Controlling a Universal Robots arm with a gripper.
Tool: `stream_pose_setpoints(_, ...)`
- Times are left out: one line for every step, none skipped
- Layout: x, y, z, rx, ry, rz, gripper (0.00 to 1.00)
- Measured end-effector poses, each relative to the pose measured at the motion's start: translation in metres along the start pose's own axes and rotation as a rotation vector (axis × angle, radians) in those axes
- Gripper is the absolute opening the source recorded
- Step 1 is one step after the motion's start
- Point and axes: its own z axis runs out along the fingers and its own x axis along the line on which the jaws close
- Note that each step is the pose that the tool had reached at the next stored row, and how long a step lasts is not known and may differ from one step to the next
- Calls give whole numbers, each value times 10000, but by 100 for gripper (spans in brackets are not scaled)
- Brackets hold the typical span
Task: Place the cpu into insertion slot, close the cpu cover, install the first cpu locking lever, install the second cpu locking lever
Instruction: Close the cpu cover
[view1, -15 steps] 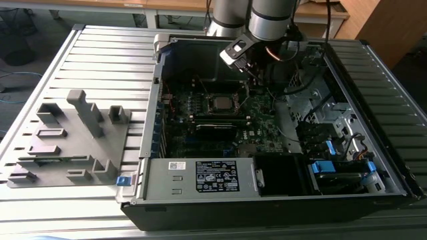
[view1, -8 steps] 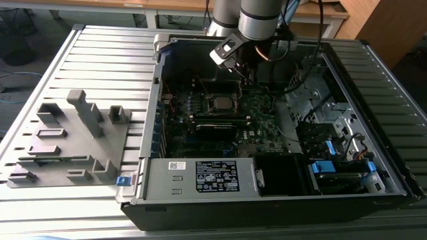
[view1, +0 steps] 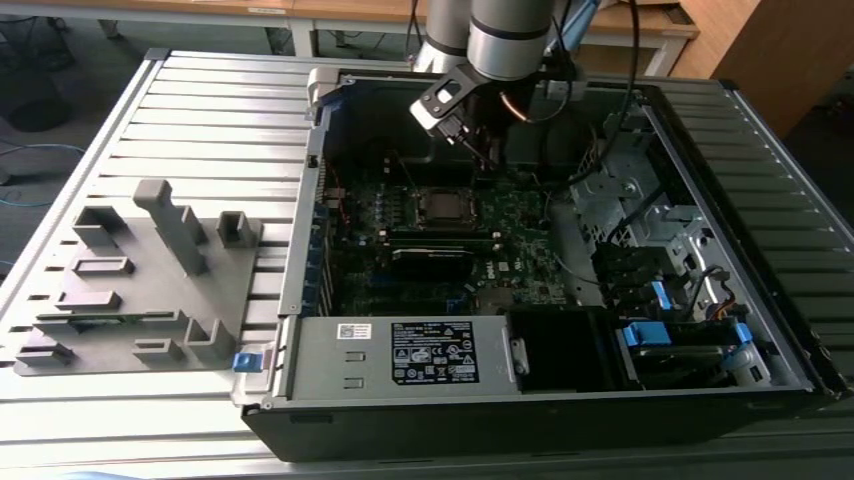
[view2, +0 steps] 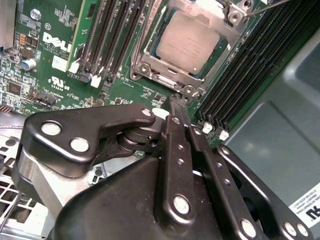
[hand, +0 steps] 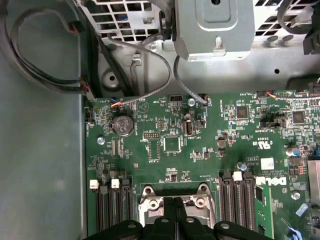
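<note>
While the arm (view1: 514, 30) hangs over an open PC case (view1: 304, 250) lying on a slatted metal table (view1: 200, 110), a grey plastic fixture (view1: 147, 280) w/ upright posts and shallow pockets sits at the exterior view's left, close beside the case. Moving right, the green motherboard (view1: 521, 250) lies flat inside the case, w/ the insertion slot (view1: 422, 205) near its ctr. The gripper (view1: 483, 150) hangs above the board, just beyond the slot. Whether it touches anything can't be told from this view. Further right come grey drive bays (view1: 627, 190), black cables and blue clips (view1: 645, 333).

In the second wrist view, long black memory slots (view2: 107, 40) run along one side of the insertion slot, w/ another bank on the other side. Between them the cpu (view2: 186, 42) lies flat in the slot, dull silver top facing up. The cpu cover (view2: 149, 50), a silvery frame, surrounds the chip. Whether it is fully pressed down can't be told. A thin metal rod (view2: 265, 6) slants past one corner of the frame. The gripper's black fingers (view2: 175, 140) are pressed together w/ nothing between them, tips near the slot's edge.

In the first wrist view the joined fingers point at the slot, w/ a round coin battery (hand: 123, 125) farther off on the board
</note>
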Motion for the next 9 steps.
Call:
stream_pose_setpoints(0,-1,0,0,1,0,11)
stream_pose_setpoints(0,-1,0,0,1,-2,11)
stream_pose_setpoints(0,-1,0,0,1,-2,11)
stream_pose_setpoints(0,-2,1,-1,2,-1,11)
stream_pose_setpoints(0,-3,0,-1,1,-1,11)
stream_pose_setpoints(0,-3,0,0,2,-1,11)
stream_pose_setpoints(0,-3,0,0,2,-1,11)
stream_pose_setpoints(0,-4,1,-1,2,-1,11)
stream_pose_setpoints(0,-4,0,0,1,-1,11)
